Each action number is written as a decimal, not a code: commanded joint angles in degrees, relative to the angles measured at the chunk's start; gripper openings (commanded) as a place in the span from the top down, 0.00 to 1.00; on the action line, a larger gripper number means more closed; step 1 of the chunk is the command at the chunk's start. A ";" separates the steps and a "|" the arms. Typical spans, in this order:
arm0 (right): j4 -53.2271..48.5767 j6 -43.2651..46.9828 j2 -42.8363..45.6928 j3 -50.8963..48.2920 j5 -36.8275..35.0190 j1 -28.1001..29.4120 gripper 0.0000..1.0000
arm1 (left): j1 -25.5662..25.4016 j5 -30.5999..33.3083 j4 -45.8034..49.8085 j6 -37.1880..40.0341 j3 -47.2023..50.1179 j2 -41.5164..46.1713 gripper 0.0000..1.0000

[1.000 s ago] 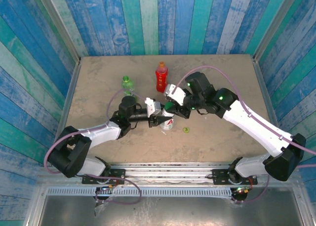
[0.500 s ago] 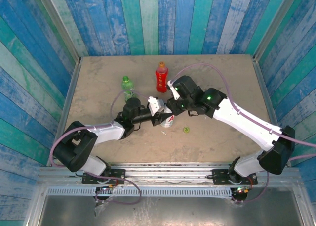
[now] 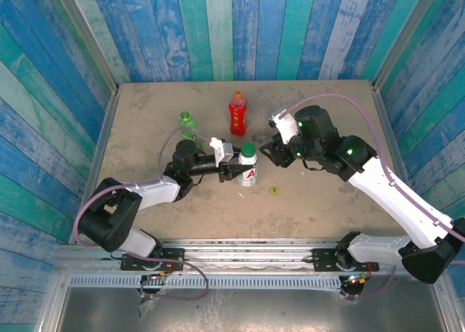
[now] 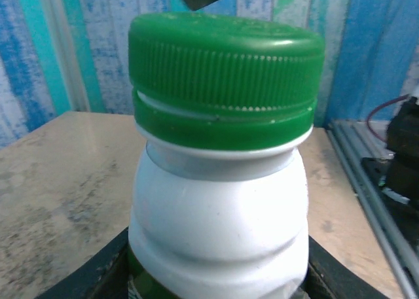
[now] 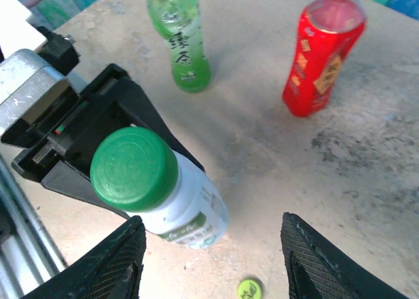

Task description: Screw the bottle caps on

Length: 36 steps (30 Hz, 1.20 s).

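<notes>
One ribbed green cap (image 4: 226, 76) tops the white bottle (image 4: 219, 227), seemingly in left tool (image 3: 238, 173); right tool (image 5: 211, 227) wide.

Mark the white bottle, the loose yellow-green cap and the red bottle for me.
white bottle (image 5: 190, 204): right wrist view, on its white body.
yellow-green cap (image 5: 249, 288): right wrist view, centre of its top face.
red bottle (image 3: 237, 118): top external view, on its red body.
</notes>
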<state>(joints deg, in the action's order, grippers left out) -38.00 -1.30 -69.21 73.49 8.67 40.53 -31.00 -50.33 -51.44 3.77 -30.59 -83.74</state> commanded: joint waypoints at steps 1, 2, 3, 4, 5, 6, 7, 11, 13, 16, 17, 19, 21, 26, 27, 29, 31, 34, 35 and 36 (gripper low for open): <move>0.46 4.58 -1.38 0.61 6.58 0.03 0.41 | 0.33 -7.93 -1.57 -1.98 -2.36 -2.07 0.50; 0.38 6.77 -1.37 0.60 7.85 0.07 0.41 | 0.31 -9.51 -1.49 -2.10 -2.52 -2.21 0.50; 0.32 8.70 -1.41 0.59 9.25 0.04 0.41 | 0.34 -10.68 -1.25 -2.19 -2.70 -2.33 0.50; 0.35 10.27 -1.37 0.62 10.59 0.07 0.41 | 0.32 -11.59 -0.93 -2.15 -2.87 -2.35 0.50; 0.31 12.50 -1.45 0.81 12.91 0.07 0.41 | 0.34 -12.48 -0.31 -1.89 -3.13 -2.36 0.50; 0.51 14.53 -1.45 0.78 15.22 0.06 0.40 | 0.33 -13.09 0.41 -1.61 -3.39 -2.41 0.50; 0.76 16.08 -1.45 0.57 16.97 0.07 0.40 | 0.37 -13.34 1.01 -1.38 -3.63 -2.45 0.50; 2.93 20.11 -1.99 -0.11 21.21 0.07 0.41 | 0.27 -14.50 1.39 -1.41 -3.85 -2.45 0.50; 2.60 21.92 -2.95 0.34 21.56 0.07 0.43 | 0.36 -15.33 1.47 -1.35 -3.86 -2.22 0.50; 2.32 24.10 -4.29 1.16 22.51 -0.02 0.49 | 0.31 -16.71 4.07 0.41 -4.39 -2.01 0.50; 1.93 24.55 -4.88 1.50 23.17 -0.01 0.51 | 0.32 -16.82 5.01 0.94 -4.54 -1.92 0.50; 0.71 25.43 -5.95 2.61 24.14 -0.02 0.54 | 0.35 -16.87 5.73 1.50 -4.66 -1.86 0.50; 0.35 25.49 -6.69 3.08 24.24 -0.04 0.59 | 0.35 -16.91 5.82 1.50 -4.66 -1.85 0.50; 1.19 21.26 -7.60 3.25 22.23 -0.20 0.79 | 0.31 -12.84 6.09 1.51 -4.70 -1.91 0.51; 1.70 19.07 -7.76 3.13 20.44 -0.18 0.83 | 0.31 -10.86 5.71 1.20 -4.58 -1.88 0.52; 3.20 13.02 -7.95 2.51 15.44 -0.07 0.97 | 0.33 -3.71 2.36 -1.02 -3.68 -1.77 0.52; 4.52 7.22 -7.98 1.39 10.04 0.64 1.00 | 0.33 3.91 -1.89 -3.42 -2.63 -1.99 0.53; 6.92 -1.55 -7.74 -1.07 -1.22 4.34 1.00 | -0.30 14.18 -5.53 -5.36 -2.24 -2.56 0.54; 7.04 -4.76 -7.86 -1.69 -6.02 5.88 1.00 | -0.91 17.45 -6.01 -4.91 -2.22 -2.79 0.54; 6.80 -7.67 -8.19 -2.09 -11.01 7.14 1.00 | -1.49 19.73 -6.19 -4.42 -2.27 -2.94 0.54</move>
<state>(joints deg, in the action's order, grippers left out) -31.00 5.61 -76.20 74.00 12.49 44.10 -31.38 -48.21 -50.59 0.67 -32.38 -84.95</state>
